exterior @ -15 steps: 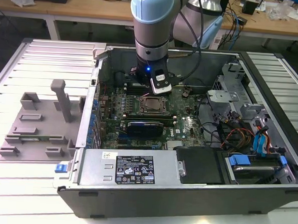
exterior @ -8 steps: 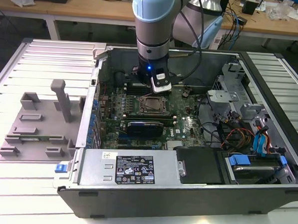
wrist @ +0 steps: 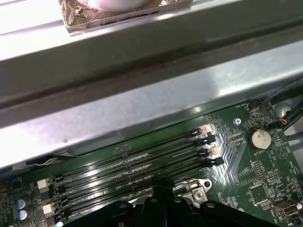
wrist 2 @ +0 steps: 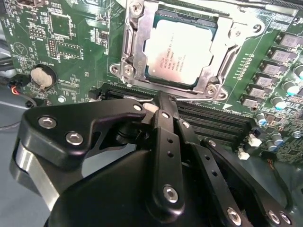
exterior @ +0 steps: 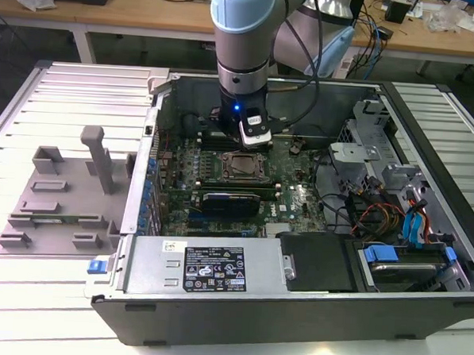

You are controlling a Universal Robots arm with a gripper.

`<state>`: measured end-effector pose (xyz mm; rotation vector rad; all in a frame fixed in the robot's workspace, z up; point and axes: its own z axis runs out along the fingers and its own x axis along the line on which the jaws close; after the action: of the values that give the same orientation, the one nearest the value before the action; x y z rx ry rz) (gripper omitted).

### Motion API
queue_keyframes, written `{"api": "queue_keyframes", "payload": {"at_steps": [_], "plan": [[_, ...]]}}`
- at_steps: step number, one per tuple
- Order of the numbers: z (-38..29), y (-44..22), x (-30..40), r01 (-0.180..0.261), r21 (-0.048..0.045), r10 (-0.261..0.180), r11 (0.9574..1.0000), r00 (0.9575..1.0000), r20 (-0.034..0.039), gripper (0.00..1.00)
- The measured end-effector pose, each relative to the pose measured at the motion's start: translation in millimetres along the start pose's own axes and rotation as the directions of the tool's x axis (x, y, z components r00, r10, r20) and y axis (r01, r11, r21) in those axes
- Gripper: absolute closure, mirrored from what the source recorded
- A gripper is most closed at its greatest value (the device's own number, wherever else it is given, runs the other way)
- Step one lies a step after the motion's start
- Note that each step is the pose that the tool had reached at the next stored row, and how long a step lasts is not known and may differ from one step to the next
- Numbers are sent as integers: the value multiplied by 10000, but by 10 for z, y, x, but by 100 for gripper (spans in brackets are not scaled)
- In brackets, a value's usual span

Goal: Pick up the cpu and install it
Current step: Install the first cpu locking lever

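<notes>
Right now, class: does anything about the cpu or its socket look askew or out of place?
Nothing stands out. The cpu lies flat and square inside the socket frame, and the gripper sits just beside it over the memory slots.

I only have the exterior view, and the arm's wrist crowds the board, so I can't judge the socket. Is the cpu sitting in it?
Observer: Yes. In the second wrist view the cpu lies flat inside the socket's metal frame, silver top up.
Operator: Is the gripper on it?
Observer: No. The gripper is beside the socket, by the memory slots, apart from the cpu.
Operator: Any sticks in those slots?
Observer: The first wrist view shows them empty.
</notes>
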<state>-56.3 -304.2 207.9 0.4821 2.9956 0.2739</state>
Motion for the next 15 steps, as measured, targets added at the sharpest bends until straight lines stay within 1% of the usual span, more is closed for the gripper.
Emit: {"api": "queue_keyframes", "payload": {"at_steps": [2, 6, 8, 10, 11, 12, 15], "plan": [[26, 18, 9, -24, 104, 23, 9999, 10000, 40, 89], [33, 51, 18, -42, 168, 41, 9998, 10000, 66, 89], [38, 59, 14, -46, 218, 44, 9998, 10000, 84, 89], [44, 62, 7, -56, 294, 53, 9996, 9999, 113, 89], [48, 62, 5, -57, 318, 53, 9995, 9999, 121, 89], [68, 60, -1, -59, 392, 54, 9992, 9999, 145, 89], [68, 63, -1, -61, 394, 55, 9992, 9999, 147, 89]]}}
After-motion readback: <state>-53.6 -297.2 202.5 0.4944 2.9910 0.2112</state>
